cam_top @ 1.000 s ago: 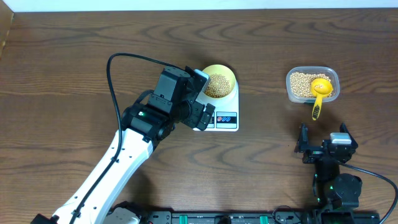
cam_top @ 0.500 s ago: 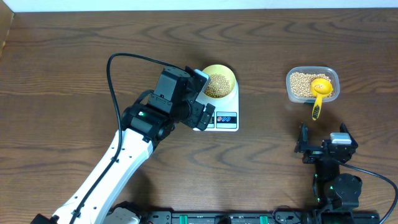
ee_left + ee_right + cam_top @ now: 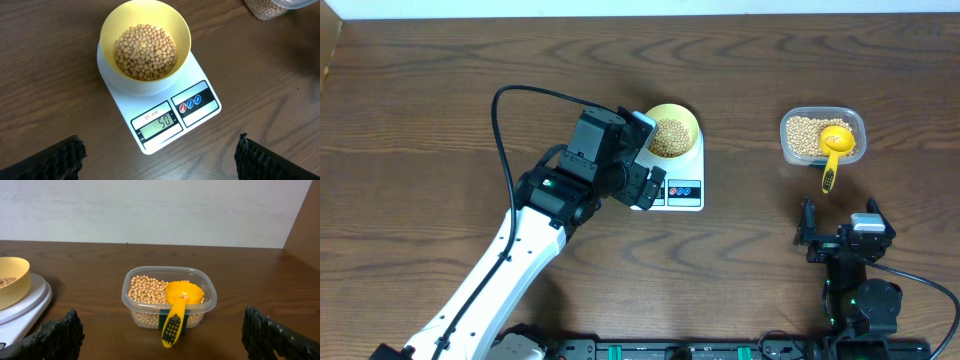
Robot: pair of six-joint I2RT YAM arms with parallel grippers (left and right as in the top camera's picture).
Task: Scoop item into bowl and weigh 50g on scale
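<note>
- Across the dark brown wooden worktop [image 3: 420, 80], the task is judged all but finished: a portion is already in the bowl, the target weight is displayed, and no further scooping appears to be called for.
- Near the middle of the worktop, the white flat digital kitchen scale [image 3: 125, 105] is set, with the bowl carried on its round platform. "50" is read on its small grey display [image 3: 159, 121], so the fifty-gram target is taken as met.
- Over the front of the scale, the left gripper [image 3: 159, 150] is held with its jaws spread fully wide; nothing is gripped or touched.
- Well apart to the right, near the front edge of the worktop, the right gripper [image 3: 160, 325] is kept low, its jaws equally wide and empty, pointed towards the tub.
- Well to the right of the scale, the clear rectangular plastic tub [image 3: 142, 317] is placed, holding the stock of beans and the scoop.
- Upright and centred on the platform, the small round pale yellow bowl [image 3: 182, 40] is seated, filled only partway.
- Inside the tub, the yellow plastic handled scoop [image 3: 177, 307] is propped, its cup resting on the stock and its handle hanging over the near rim. Whether anything lies in the cup cannot be told.
- Small round tan beans are found in two lots: the weighed portion [image 3: 145, 52] in the bowl and the remainder [image 3: 147, 290] in the tub; none are seen spilled.
</note>
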